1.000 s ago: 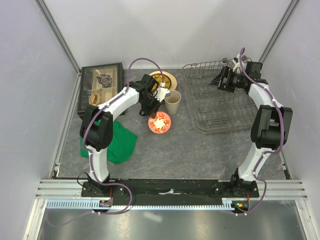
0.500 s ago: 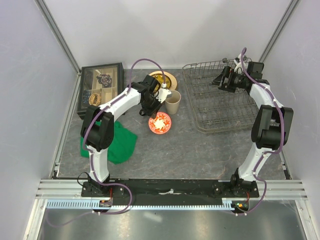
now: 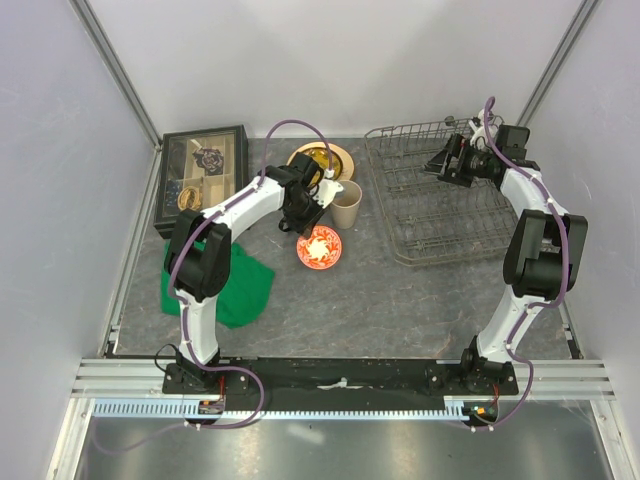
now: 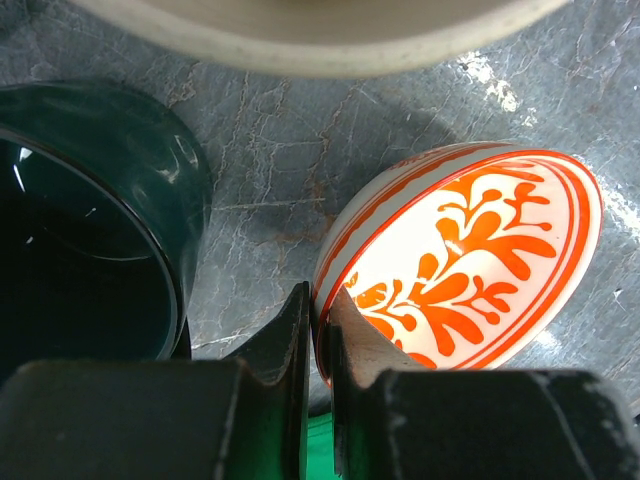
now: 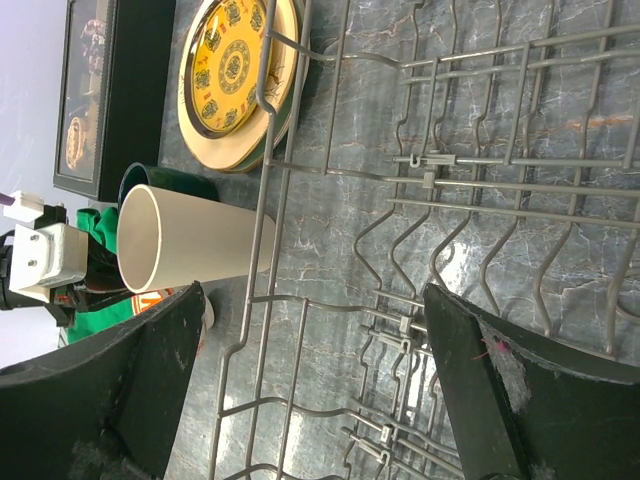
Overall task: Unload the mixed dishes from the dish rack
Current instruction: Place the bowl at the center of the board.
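Left hand (image 4: 320, 306) is down at the bowl (image 4: 470, 265), fingers (image 4: 285, 345) almost together and pinched on its rim. So: narrow, holding the bowl by the edge. Bowl is out on the desk (image 3: 400, 300), mid-left, open side up, red-and-white pattern showing. I can't tell whether it sits flat or is tipped a little off the surface.

Mug (image 4: 90, 230) stands upright just beside the left hand, near the bowl but not touching; I see a strip of desk between them. Cup (image 3: 346, 204) stands upright just behind the bowl, open end up, next to the mug. Plate (image 5: 232, 70) with the yellow centre lies flat further back, behind the cup, and I see another rim under it. All of these sit left of the rack (image 3: 440, 200), outside its wires.

Right hand (image 5: 312, 300) is wide open, gripping nothing. It hangs over the far part of the rack, pointed toward the rack's left wall. Through those wires its camera shows me the cup, mug and plate.

Box (image 3: 203, 172) is in the far-left corner of the desk. Cloth (image 3: 228, 285) lies beside the left arm, nearer to me, well apart from the dishes.
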You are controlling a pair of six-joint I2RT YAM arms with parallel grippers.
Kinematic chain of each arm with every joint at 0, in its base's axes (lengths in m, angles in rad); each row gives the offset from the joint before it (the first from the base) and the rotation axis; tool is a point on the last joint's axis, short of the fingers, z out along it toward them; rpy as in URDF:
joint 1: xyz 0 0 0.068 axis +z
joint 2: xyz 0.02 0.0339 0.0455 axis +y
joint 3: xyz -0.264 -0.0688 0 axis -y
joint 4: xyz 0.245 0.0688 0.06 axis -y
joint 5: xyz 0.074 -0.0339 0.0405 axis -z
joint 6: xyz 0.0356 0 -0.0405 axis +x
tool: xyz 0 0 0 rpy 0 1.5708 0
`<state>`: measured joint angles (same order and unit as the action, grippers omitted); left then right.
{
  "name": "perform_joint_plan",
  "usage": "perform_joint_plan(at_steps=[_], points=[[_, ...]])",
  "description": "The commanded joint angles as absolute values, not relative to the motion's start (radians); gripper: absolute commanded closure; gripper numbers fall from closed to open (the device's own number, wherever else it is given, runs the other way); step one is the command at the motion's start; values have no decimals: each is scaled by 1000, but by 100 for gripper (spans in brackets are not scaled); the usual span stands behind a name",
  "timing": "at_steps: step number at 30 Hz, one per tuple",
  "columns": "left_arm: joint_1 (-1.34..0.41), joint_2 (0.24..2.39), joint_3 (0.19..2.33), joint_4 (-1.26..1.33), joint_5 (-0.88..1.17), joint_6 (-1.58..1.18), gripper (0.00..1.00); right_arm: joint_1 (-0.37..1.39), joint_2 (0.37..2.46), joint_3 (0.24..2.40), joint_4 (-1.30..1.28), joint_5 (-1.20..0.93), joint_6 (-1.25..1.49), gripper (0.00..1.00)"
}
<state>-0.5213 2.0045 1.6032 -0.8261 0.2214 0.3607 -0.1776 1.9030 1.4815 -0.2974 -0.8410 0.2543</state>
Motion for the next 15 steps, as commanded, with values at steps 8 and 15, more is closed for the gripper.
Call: perform_joint_plan(at_steps=[8, 15], points=[[-528, 2017, 1621, -787, 244, 339, 99, -190, 1896, 1473, -253, -871, 245, 2], [-529, 2028, 1629, -784, 238, 342, 99, -192, 1894, 1471, -250, -871, 244, 2]])
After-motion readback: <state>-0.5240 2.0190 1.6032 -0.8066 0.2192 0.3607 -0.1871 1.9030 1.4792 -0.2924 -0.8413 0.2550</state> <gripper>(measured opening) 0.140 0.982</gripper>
